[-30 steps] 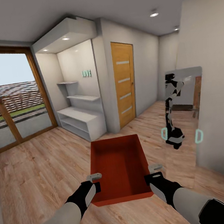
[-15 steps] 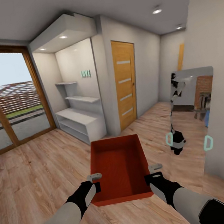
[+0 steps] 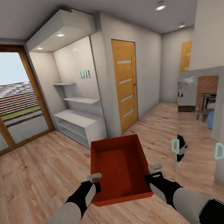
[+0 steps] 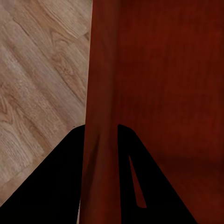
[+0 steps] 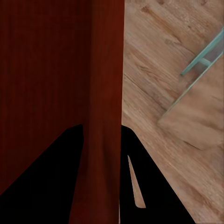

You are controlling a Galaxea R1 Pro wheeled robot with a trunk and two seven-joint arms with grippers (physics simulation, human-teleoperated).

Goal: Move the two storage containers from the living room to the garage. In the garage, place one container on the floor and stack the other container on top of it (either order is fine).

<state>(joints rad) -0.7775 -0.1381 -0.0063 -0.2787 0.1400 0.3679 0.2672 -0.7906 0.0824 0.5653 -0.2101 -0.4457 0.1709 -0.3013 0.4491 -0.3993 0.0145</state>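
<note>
I hold one orange-red storage container [image 3: 119,164] level in front of me, above the light wood-plank floor [image 3: 38,172] of the living room. My left gripper [image 3: 96,181] is shut on its left wall [image 4: 100,93], and my right gripper [image 3: 152,173] is shut on its right wall [image 5: 107,70]. In each wrist view the thin red wall runs between the two dark fingers [image 4: 56,186] [image 5: 51,177]. The box is empty inside. The second container, the garage and its dark grey floor are out of view.
A white shelf unit [image 3: 80,125] fills an alcove ahead on the left, beside a shut wooden door [image 3: 126,83]. Glass doors [image 3: 7,105] stand at far left. A mirrored panel [image 3: 198,121] with teal handles [image 3: 219,150] lines the right wall. A corridor leads to another wooden door [image 3: 185,57].
The whole view has shifted as the camera moved forward and turned: the alcove and door sit nearer, the mirror slid right. The container stays held the same way between both grippers.
</note>
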